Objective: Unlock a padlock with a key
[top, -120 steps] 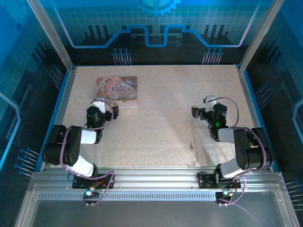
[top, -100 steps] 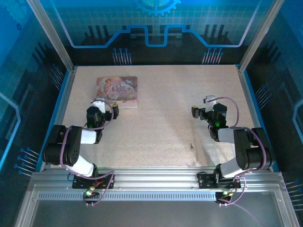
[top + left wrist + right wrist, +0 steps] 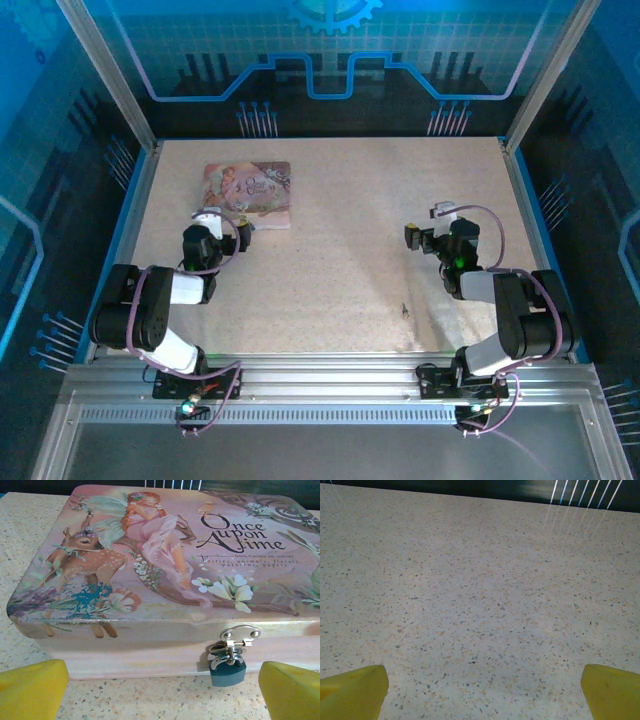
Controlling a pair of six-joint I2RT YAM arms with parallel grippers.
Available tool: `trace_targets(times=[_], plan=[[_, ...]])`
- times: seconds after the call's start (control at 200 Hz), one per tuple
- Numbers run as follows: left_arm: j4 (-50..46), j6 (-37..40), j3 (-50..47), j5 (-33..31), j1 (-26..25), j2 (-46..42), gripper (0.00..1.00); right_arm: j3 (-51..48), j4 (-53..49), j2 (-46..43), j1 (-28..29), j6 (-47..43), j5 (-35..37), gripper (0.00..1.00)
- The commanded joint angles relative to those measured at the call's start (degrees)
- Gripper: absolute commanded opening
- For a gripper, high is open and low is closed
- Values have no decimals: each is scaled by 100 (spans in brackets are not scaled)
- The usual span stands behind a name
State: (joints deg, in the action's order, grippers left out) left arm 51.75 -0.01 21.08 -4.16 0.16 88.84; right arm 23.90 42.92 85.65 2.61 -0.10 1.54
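Holding left pincer [image 3: 160, 692] and right pincer [image 3: 480, 692] wide open, empty. Seeing padlock [image 3: 227, 666] hanging at tin [image 3: 100, 630] hasp, lower right in left-wrist frame; key [image 3: 404, 309] lying flat on tabletop [image 3: 340, 200], lower centre in top frame. Risking thin key skidding under pinch, padlock swinging at insertion.

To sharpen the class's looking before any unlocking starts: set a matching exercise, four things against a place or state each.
Things:
1 padlock
2 key
3 tin
4 right gripper

Places or states:
A open, over bare table
B hanging from the tin's hasp
C lying loose, near right of the table
D pink, lid closed

Pairs: 1-B; 2-C; 3-D; 4-A
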Motion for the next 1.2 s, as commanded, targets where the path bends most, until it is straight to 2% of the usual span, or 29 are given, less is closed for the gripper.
trace_targets(times=[0.0, 0.595, 0.71, 1.0, 1.195], plan=[[64, 10, 98, 127, -17, 6, 99, 86, 24, 57, 59, -59, 74, 100], [295, -36, -34, -2, -16, -8, 99, 80, 33, 52, 49, -56, 57, 100], [458, -51, -256, -84, -17, -335, 99, 54, 21, -31, 62, -35, 163, 100], [-1440, -236, 97, -190, -21, -1928, 99, 216, -1194, -1011, 65, 116, 380, 100], [-3954, -876, 1197, -279, -16, -2543, 99, 695, -2678, -1632, 98, 698, 209, 100]])
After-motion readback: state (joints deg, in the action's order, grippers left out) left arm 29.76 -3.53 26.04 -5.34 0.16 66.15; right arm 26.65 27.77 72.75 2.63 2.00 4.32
